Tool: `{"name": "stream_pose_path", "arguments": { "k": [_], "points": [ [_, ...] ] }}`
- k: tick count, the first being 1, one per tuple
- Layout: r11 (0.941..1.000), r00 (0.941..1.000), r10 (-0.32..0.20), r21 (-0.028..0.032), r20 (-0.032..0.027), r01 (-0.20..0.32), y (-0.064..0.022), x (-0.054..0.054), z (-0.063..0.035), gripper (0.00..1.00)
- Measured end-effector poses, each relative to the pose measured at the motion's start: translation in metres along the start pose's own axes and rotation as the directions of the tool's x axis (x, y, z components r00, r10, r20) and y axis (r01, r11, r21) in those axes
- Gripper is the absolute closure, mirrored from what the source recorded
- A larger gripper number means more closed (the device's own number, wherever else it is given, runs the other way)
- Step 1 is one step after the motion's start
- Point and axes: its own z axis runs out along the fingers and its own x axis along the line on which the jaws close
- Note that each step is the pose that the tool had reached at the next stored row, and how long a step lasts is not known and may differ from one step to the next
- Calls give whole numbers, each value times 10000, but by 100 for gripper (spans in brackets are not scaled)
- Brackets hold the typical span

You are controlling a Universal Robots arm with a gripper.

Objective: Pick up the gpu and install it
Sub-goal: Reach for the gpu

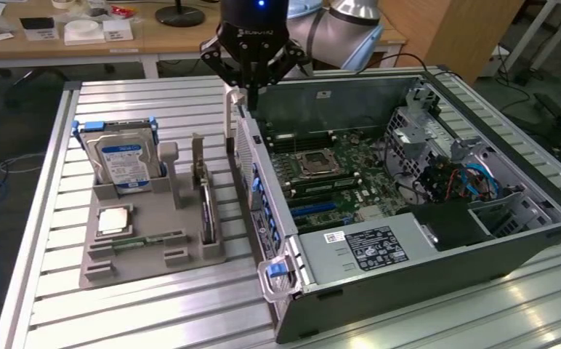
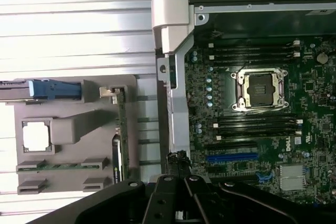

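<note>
One open computer case (image 1: 407, 283) lay on its side nearest us on the slatted metal table (image 1: 144, 313), a blue-tabbed handle (image 1: 274, 278) at its near corner and a white label (image 1: 370, 247) on the power supply cover. Just beside it, toward the exterior view's left, we saw a gray parts holder (image 1: 155, 256) with a narrow green memory stick (image 1: 150, 238) lying flat and a square processor (image 1: 112, 220) behind it. The gpu (image 1: 206, 207) stood on its long edge in the holder's slot closest to the case, its metal bracket (image 1: 197, 153) rising at the far end. It was untouched and well apart from the gripper; in the wrist view the gpu (image 2: 119, 140) showed as a thin dark strip. Farther back in the holder a hard drive (image 1: 126, 163) with a blue-white label stood upright. Inside the case we noted the green motherboard (image 1: 344, 185) and its empty processor socket (image 1: 317, 164). Beyond these, the gripper (image 1: 245, 93) hung over the far end of the case's rear wall, its fingers seemingly pressed together on nothing. In the wrist view the gripper (image 2: 177, 157) sat above that same wall. A wooden desk (image 1: 67, 49) stood behind.
</note>
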Motion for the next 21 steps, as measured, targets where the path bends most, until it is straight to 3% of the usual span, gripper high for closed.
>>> {"name": "stream_pose_path", "arguments": {
  "k": [21],
  "points": [
    [10000,10000,1,0,0,-1,-39,530,-9,89]
  ]
}}
